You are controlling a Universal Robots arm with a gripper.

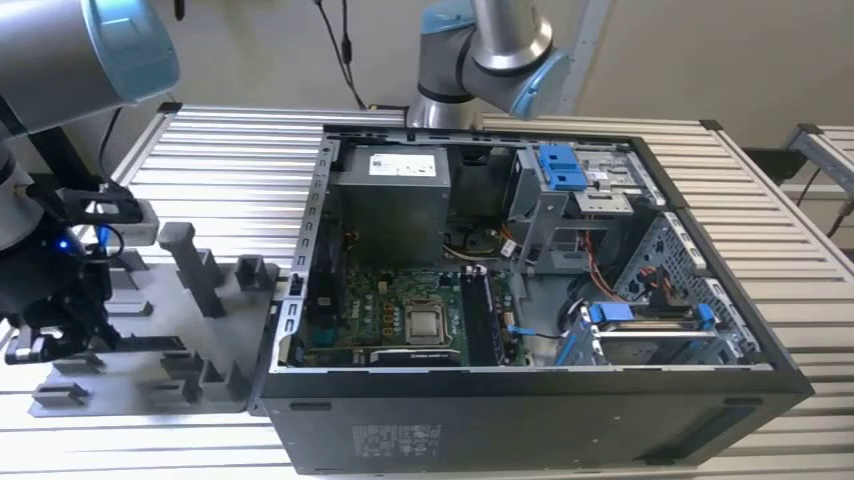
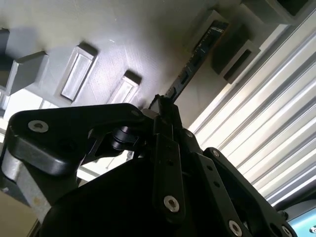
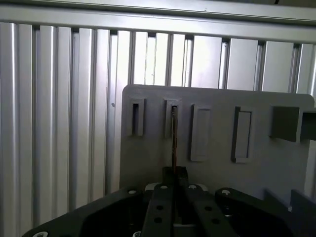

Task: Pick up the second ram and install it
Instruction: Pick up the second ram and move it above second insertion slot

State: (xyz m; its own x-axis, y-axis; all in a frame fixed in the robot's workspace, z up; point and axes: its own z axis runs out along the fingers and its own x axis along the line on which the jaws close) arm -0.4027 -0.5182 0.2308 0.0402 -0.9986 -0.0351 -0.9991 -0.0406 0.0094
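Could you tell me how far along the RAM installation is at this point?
Done: the gripper is at the grey holder. In hand: its fingers appear closed on the second ram, which is held on edge just above a holder slot. Left: the stick is not yet seated in the open computer case.

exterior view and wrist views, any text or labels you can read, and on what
Nothing can be quoted.
Power supply label: print too small to read.
Pale print on the case wall: too small to read.
Ram, clamped in the gripper: no legible text.
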